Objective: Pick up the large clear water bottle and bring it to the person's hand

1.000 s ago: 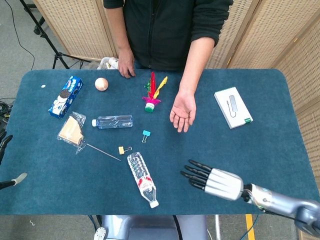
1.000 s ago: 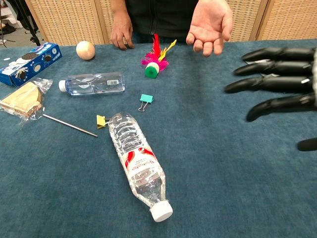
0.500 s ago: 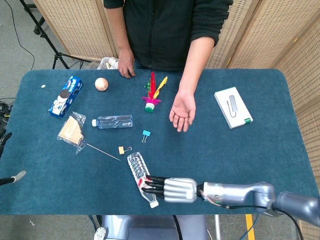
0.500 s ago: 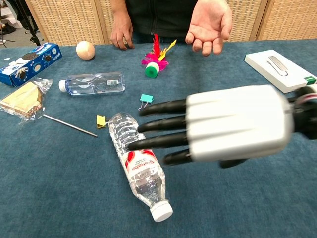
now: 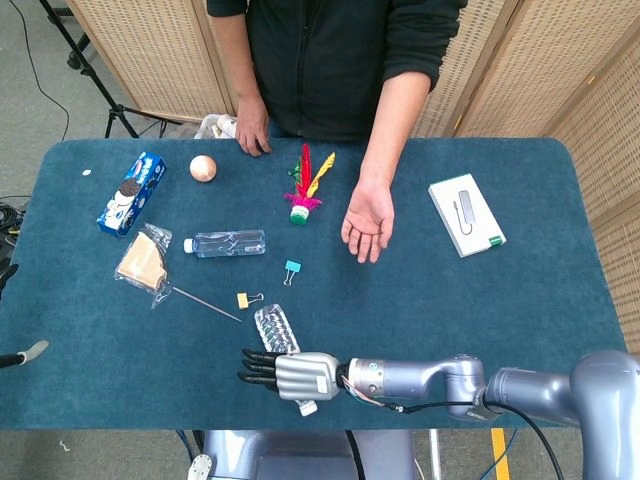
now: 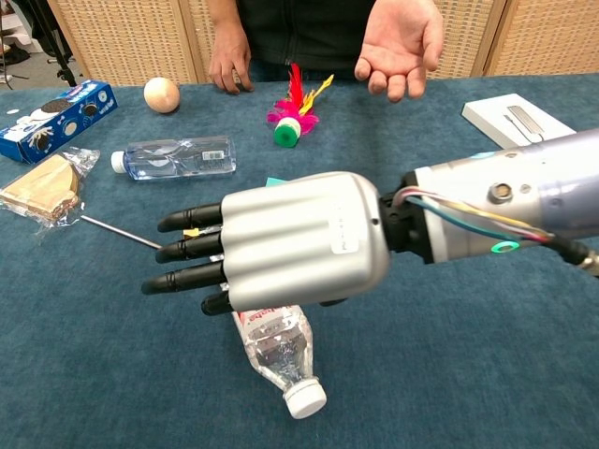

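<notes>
The large water bottle [image 6: 276,348] is clear, ribbed, glossy plastic with a white cap and a printed label. The right hand [image 6: 281,245] has a smooth, satin silver shell and matt black fingers [image 6: 182,250]. The table [image 5: 520,300] wears matt, napped blue cloth.

We count two water bottles: a large one [image 5: 281,345] near the desk's front edge, a small one [image 5: 225,243] toward the left. Two binder clips: teal [image 5: 291,270] and yellow [image 5: 244,299]. One ball [image 5: 203,168], one shuttlecock [image 5: 304,190].
</notes>
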